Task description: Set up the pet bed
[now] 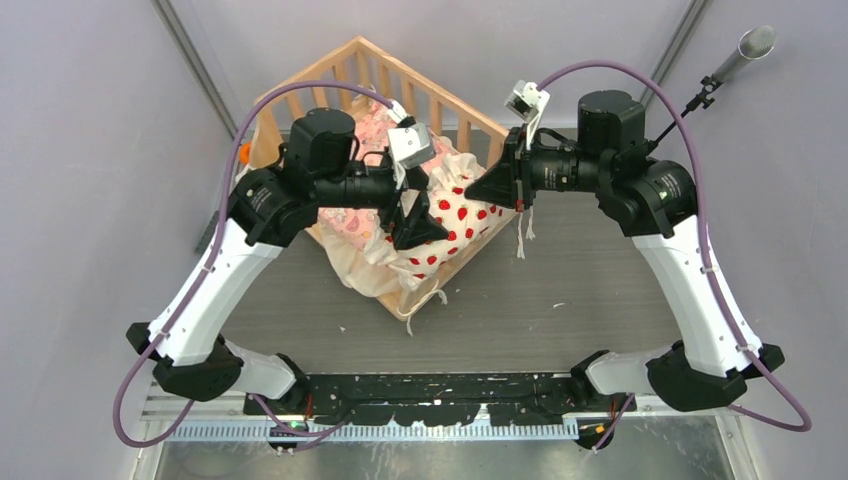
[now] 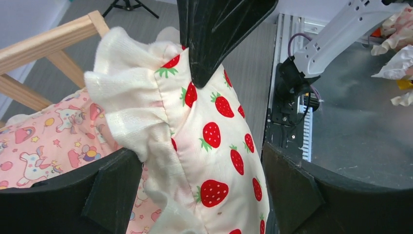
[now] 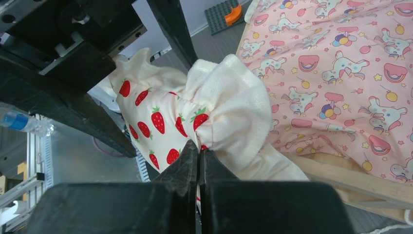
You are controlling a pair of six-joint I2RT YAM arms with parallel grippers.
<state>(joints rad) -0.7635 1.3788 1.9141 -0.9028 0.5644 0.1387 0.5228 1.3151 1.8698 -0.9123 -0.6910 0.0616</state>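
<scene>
With right end effector (image 3: 198,146) pinched closed on pillow (image 3: 156,117) frill and left end effector (image 2: 200,168) spread wide, straddling it ungripped, lay pillow flat inside pet bed (image 1: 400,68).

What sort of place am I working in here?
Probably a robotics lab cell, not a home: plain pale enclosure walls, a grey table, and a black mounting plate with a slotted metal rail along its near edge.

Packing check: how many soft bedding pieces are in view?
2: the pink cushion lying in the pet bed, and the strawberry pillow at its near-right side, pinched by the right gripper. More may hide beneath.
</scene>
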